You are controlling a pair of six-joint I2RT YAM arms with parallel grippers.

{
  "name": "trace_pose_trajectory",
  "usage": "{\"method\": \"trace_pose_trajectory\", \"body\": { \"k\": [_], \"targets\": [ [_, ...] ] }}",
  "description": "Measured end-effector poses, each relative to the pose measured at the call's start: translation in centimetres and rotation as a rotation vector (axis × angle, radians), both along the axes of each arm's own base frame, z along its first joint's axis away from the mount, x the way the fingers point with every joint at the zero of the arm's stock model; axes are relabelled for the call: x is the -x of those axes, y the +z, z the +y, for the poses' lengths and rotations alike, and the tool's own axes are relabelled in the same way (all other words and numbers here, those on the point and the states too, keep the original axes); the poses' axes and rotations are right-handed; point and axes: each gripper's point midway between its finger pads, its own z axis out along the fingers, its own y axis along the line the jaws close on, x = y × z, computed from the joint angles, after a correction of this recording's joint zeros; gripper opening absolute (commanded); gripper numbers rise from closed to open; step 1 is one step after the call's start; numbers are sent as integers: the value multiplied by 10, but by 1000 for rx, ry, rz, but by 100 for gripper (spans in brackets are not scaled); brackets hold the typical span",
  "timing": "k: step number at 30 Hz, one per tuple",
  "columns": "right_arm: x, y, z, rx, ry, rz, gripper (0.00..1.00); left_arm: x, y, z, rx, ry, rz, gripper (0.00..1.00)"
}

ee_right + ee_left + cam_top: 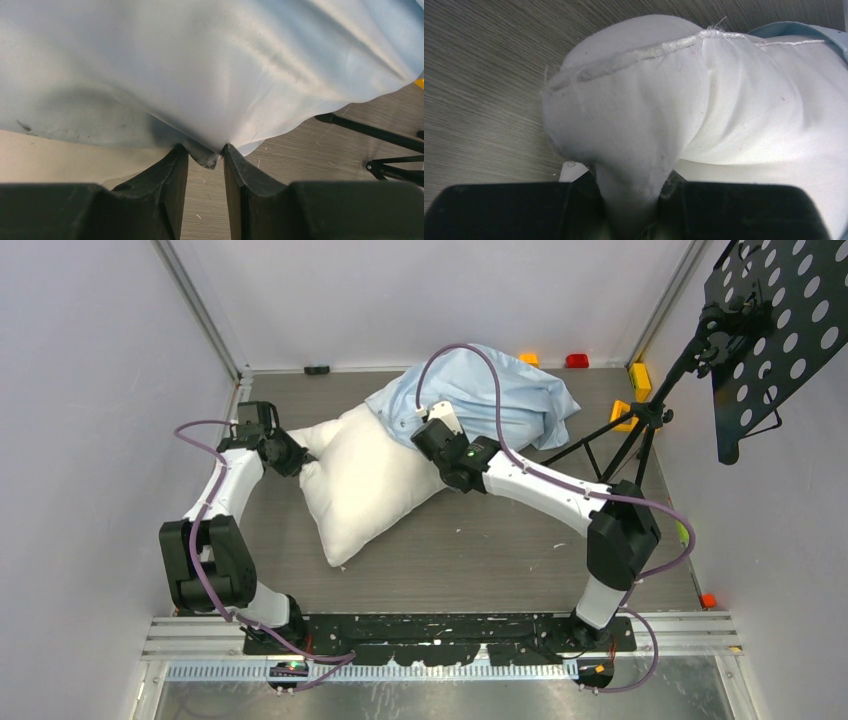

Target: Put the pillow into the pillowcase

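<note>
The white pillow (pixel 365 480) lies slantwise on the table, its far end under the edge of the light blue pillowcase (pixel 500 395). My left gripper (pixel 295 455) is shut on the pillow's left corner. In the left wrist view that corner (pixel 634 125) is bunched between the jaws of the left gripper (pixel 631 200), and a strip of pillowcase (pixel 796 30) shows at the top right. My right gripper (pixel 430 428) is at the pillowcase's near edge. The right wrist view has a smudged fold of pillowcase (pixel 225 75) between the still-open tips of the right gripper (pixel 206 154), with the pillow (pixel 55 157) underneath.
A black tripod stand (pixel 640 425) with a perforated panel (pixel 775 330) stands at the right, its legs (pixel 370 131) close to the pillowcase. Yellow (pixel 640 375), red (pixel 577 360) and orange (pixel 528 358) blocks lie along the back wall. Walls close in on the left and right.
</note>
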Motion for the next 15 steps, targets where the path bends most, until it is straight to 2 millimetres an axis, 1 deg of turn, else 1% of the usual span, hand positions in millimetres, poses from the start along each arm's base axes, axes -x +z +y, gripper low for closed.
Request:
{"method": "trace_pose_trajectory", "body": {
  "k": [7,15],
  "targets": [
    [5,-4,-8,4,-60,5,36,0,-1,0,0,0,3,0],
    [11,-7,-6,-20,-90,16,36,-2,-3,1,0,1,3,0]
  ]
}}
